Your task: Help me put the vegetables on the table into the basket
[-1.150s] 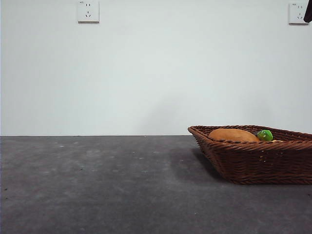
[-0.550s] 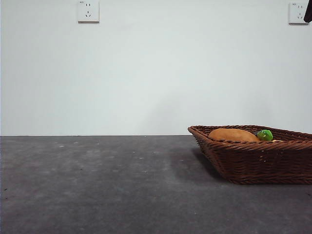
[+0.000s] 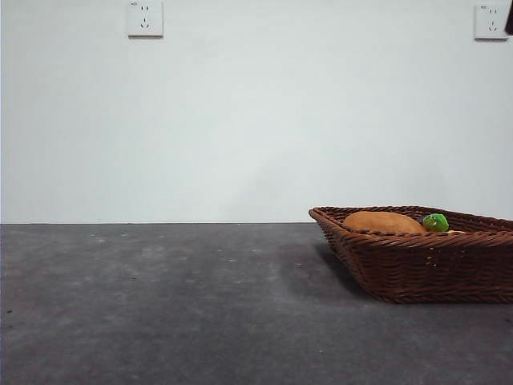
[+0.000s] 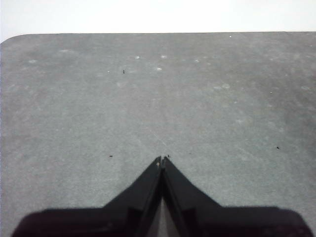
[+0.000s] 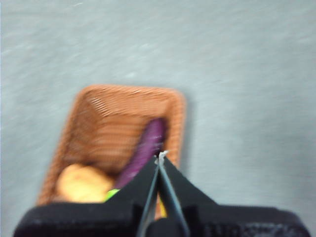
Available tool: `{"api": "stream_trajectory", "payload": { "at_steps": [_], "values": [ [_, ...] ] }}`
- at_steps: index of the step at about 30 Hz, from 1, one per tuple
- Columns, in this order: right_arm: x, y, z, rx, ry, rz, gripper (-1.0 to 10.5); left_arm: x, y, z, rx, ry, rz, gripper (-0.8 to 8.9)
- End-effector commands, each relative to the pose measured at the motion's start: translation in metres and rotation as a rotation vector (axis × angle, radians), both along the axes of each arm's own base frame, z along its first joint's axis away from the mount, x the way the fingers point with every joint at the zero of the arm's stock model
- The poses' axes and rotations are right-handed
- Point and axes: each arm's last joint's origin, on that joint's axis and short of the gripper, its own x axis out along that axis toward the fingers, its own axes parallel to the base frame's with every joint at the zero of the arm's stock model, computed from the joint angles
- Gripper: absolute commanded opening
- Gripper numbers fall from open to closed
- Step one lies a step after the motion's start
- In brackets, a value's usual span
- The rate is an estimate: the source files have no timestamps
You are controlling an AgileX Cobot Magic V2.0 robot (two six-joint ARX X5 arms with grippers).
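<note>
**A:** Brown wicker, that's basically all the front view gives you: the basket (image 3: pixel 417 257) sits on the grey table (image 3: pixel 160 305) over at the right, with the potato (image 3: pixel 383 222) and the eggplant's green cap (image 3: pixel 436 222) poking just above the rim. No veg visible out on the tabletop in any view.

**B:** Yeah, and the right wrist camera looks down into it. The eggplant (image 5: pixel 145 150) lies lengthwise along one wall, and the potato sits next to it near a corner. There's a sliver of yellow by the claw, probably the pepper, too hidden to swear by.

**A:** So why is the right gripper (image 5: pixel 161 157) hanging up there?

**B:** My guess is it's high above the basket, clear of the rim, since nothing seems left to grab. Its jaws are pressed together, holding nothing.

**A:** And the left gripper (image 4: pixel 162 159)?

**B:** Jaws together too, empty, over bare table well away from the basket. Looks parked. I'd call the job basically done.
</note>
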Motion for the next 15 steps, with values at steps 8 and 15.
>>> {"api": "stream_trajectory", "payload": {
  "at_steps": [8,15],
  "values": [
    [-0.109,0.002,0.009,0.015,-0.297,-0.012,0.0,0.001,0.0,-0.003,-0.009,0.005,0.005,-0.03],
    [-0.132,0.001,-0.088,0.02,-0.407,-0.017,0.0,0.001,0.0,-0.003,-0.009,0.005,0.005,-0.03]
  ]
}}
